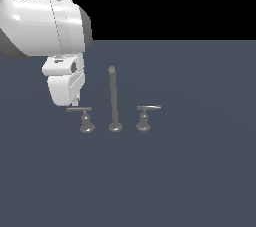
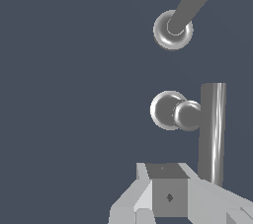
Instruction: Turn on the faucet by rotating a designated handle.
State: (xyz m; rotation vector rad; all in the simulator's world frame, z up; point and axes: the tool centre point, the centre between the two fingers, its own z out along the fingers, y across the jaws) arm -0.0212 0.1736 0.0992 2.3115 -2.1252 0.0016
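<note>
The faucet (image 1: 115,102) stands on a bare grey floor (image 1: 190,171): a tall thin post in the middle and a short lever on a flared base on either side. The handle (image 1: 80,109) to turn is the lever at the exterior view's left, its dark flat bar lying level atop its stem; the twin lever (image 1: 148,107) with the brighter tip sits at the right, well apart from the arm.

The gripper (image 1: 74,104) hangs just above and beside the far-left end of the handle's bar, close enough that it may be touching, though the exterior view does not settle that. In the wrist view one finger (image 2: 168,193) shows close by the end of the bar (image 2: 213,129); the other is not clearly in frame, so whether the jaws are spread or closed cannot be told. Nothing appears to be clamped between them.

As for handling, the handle looks like rigid metal, fixed to its base and free only to swing about its upright stem (no lifting, only pushing round). The smooth bar is likely slippery and narrow, so a finger could slide off its edge. The best purchase is probably near the free end of the bar, far from the stem, where a sideways push gives the most leverage.
</note>
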